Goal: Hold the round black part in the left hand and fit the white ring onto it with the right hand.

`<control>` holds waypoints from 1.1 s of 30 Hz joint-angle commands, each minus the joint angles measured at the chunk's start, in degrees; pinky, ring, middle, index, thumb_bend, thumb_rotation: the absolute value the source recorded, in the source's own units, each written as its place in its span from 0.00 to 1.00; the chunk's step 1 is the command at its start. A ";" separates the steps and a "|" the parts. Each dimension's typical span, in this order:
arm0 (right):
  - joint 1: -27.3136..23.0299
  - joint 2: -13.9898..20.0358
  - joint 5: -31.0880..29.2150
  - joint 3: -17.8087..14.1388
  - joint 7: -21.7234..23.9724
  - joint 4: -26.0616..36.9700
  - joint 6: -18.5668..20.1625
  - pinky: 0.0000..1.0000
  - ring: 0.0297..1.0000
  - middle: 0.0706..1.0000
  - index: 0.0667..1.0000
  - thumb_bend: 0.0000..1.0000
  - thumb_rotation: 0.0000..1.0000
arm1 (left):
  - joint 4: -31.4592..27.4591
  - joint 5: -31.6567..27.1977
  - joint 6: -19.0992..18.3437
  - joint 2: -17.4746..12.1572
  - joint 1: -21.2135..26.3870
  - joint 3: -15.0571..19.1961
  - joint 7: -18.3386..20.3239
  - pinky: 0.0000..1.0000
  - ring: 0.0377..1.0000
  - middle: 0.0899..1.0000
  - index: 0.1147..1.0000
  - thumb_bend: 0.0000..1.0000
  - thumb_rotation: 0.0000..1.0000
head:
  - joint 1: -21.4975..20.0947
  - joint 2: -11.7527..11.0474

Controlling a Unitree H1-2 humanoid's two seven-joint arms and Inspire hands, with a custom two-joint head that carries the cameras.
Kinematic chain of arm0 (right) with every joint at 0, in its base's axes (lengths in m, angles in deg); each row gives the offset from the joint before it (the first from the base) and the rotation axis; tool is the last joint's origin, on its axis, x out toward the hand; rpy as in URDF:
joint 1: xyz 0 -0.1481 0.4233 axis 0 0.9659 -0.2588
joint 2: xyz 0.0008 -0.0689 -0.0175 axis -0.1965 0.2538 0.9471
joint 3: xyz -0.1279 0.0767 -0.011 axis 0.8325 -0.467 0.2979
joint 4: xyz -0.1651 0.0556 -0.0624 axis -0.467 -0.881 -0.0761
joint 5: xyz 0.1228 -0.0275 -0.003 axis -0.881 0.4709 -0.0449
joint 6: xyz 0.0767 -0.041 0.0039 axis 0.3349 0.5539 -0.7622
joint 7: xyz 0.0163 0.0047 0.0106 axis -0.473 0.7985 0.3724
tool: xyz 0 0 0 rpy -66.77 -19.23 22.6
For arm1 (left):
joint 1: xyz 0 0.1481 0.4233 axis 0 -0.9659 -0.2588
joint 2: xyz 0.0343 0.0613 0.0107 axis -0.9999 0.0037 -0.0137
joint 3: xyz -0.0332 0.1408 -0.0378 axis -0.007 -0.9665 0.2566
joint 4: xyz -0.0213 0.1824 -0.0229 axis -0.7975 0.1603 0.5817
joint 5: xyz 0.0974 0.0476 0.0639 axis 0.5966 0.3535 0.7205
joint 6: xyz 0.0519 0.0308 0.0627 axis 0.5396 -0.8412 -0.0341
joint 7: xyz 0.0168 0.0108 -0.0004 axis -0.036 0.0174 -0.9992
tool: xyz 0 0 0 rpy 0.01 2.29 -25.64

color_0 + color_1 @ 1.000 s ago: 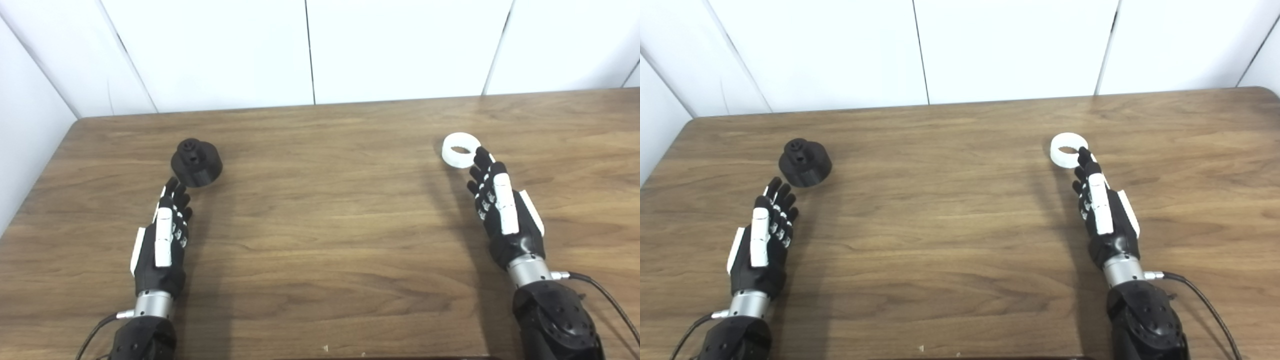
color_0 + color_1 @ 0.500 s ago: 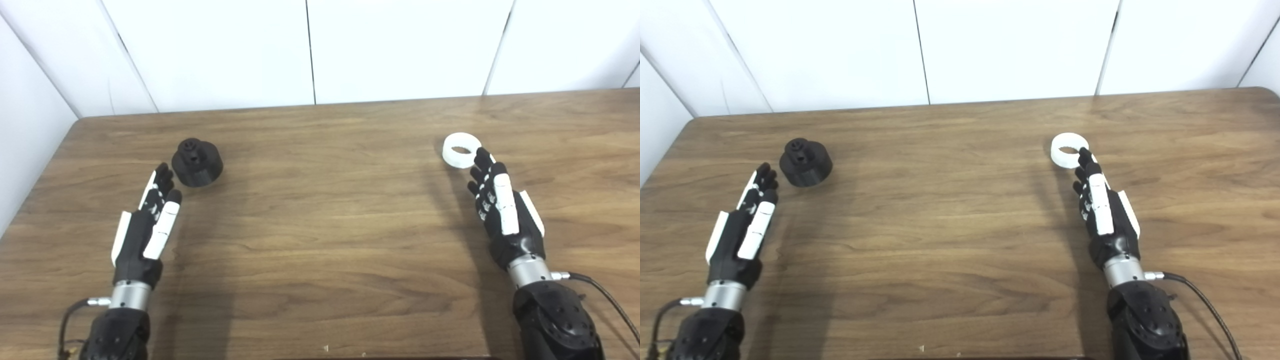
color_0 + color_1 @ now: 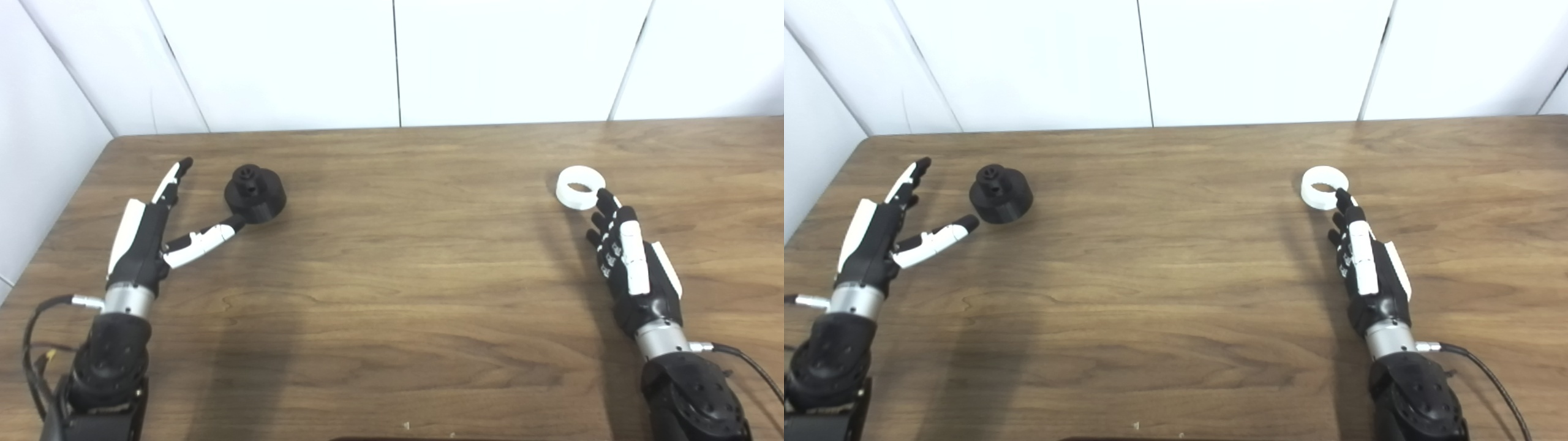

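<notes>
The black part sits flat on the table, well to the left of the ring, its small knob pointing up. The left hand is spread wide and holds nothing: fingers stretched out toward the wall on the far left of the black part, thumb swung out toward it. In the left eye view the thumb tip reaches the near left edge of the black part's base; in the right eye view it ends just short of it, so contact cannot be told for sure. Nothing is gripped on that side. Over at the ring, which lies flat on the wood with its hole facing up, the right hand comes in from the near side, fingers straight and close together, empty. Its foremost fingertip lies right at the ring's near right rim, touching or just beside it; which of the two is too fine to tell. The ring is not lifted and not enclosed by any finger. The two pieces stay well apart, each on the table near its own hand, with bare wood between them and white wall panels behind the far edge.
</notes>
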 commanded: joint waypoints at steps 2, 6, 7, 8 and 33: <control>-1.92 0.21 0.06 -0.13 -0.04 1.33 -1.13 1.00 1.00 0.99 0.95 0.58 1.00 | 2.54 3.47 0.88 -3.83 4.11 -0.73 -0.49 0.97 1.00 0.98 0.94 0.91 0.41 | -0.18 -0.03; -1.82 0.36 0.50 -0.21 -0.19 1.68 -0.69 1.00 1.00 0.99 0.94 0.59 1.00 | 6.43 5.26 2.19 -5.78 5.92 -2.19 -0.01 0.97 1.00 0.98 0.93 0.90 0.40 | -0.44 -0.01; -1.78 0.45 0.60 -0.23 -0.19 1.74 -0.63 1.00 1.00 0.99 0.94 0.59 1.00 | 7.27 5.51 2.31 -6.07 6.32 -2.49 0.02 0.98 1.00 0.98 0.93 0.90 0.40 | -0.50 -0.07; -1.72 0.50 0.62 -0.29 -0.16 1.80 -0.63 1.00 1.00 0.99 0.94 0.59 1.00 | 8.16 5.66 2.52 -6.35 6.72 -2.79 -0.04 0.97 1.00 0.98 0.92 0.90 0.38 | -0.51 -0.04; -1.01 0.55 0.70 -1.07 -0.42 2.53 -0.87 1.00 0.99 0.97 0.93 0.61 1.00 | 23.82 5.70 1.91 -8.95 16.29 -8.35 5.58 0.98 1.00 0.96 0.88 0.93 0.38 | -0.74 -0.29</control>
